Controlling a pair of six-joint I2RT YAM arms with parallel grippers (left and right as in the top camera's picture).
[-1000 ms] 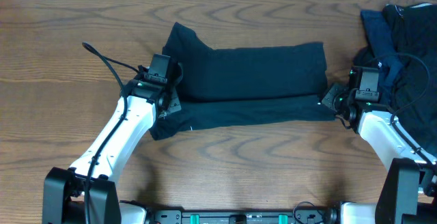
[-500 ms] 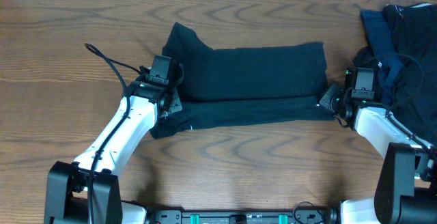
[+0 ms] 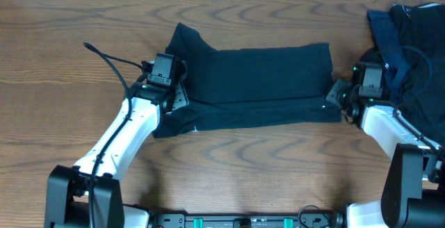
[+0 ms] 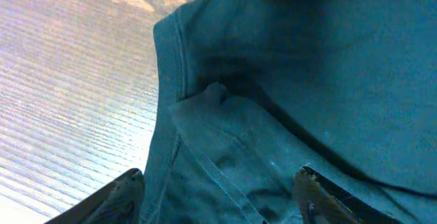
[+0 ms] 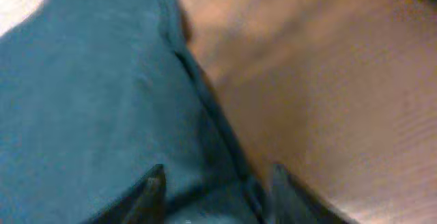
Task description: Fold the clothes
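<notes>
A very dark navy T-shirt (image 3: 257, 82), one of the clothes, lies on the wooden table folded into a long band, with a lower layer showing along its front edge. My left gripper (image 3: 177, 96) is at the shirt's left end. In the left wrist view this gripper (image 4: 218, 176) stands open, its fingers wide apart over a creased fold of fabric (image 4: 225, 128). My right gripper (image 3: 336, 94) is at the shirt's right edge. The right wrist view shows that gripper (image 5: 215, 173) open too, straddling the shirt's hem (image 5: 205, 108) where it meets the bare wood.
More dark clothes lie in a heap (image 3: 410, 47) at the back right, close behind my right arm. A black cable (image 3: 104, 58) loops out from my left arm. Bare wooden table (image 3: 69, 47) stretches to the left of the shirt and in front of it.
Both grippers were shut on the shirt's ends and have opened, letting the fabric go. Both have shifted slightly toward the back of the table. The shirt has stayed in place.
</notes>
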